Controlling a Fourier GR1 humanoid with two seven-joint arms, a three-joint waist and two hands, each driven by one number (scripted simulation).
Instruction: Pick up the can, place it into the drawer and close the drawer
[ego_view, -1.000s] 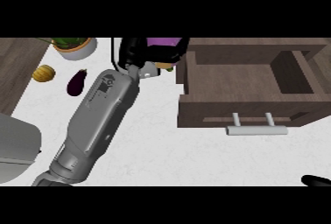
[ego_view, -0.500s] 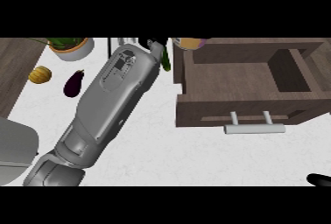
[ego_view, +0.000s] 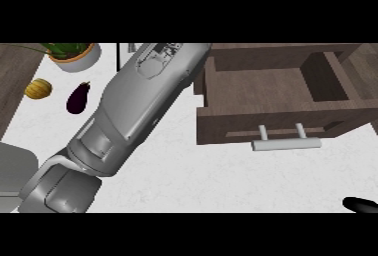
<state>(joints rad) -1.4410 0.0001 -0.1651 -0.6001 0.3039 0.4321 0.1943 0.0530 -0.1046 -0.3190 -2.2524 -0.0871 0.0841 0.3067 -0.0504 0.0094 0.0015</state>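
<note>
Right hand (ego_view: 360, 204): only a black tip shows at the lower right edge; whether its fingers are spread or curled cannot be told.
Counter (ego_view: 221, 175): bare white top in the near part, between the forearm and the drawer front.
Left forearm (ego_view: 133, 107): grey, runs from the lower left up to the top edge; its hand is cut off there, out of view.
Drawer (ego_view: 273, 95): pulled open, brown inside, pale handle (ego_view: 286, 143) on its near front.
Eggplant (ego_view: 77, 97): left of the forearm, apart from it.
Yellow fruit (ego_view: 38, 88): beside the eggplant, further left.
Potted plant (ego_view: 74, 54): far left, cropped at the top.
Can: not visible anywhere; nothing lies in the drawer.
</note>
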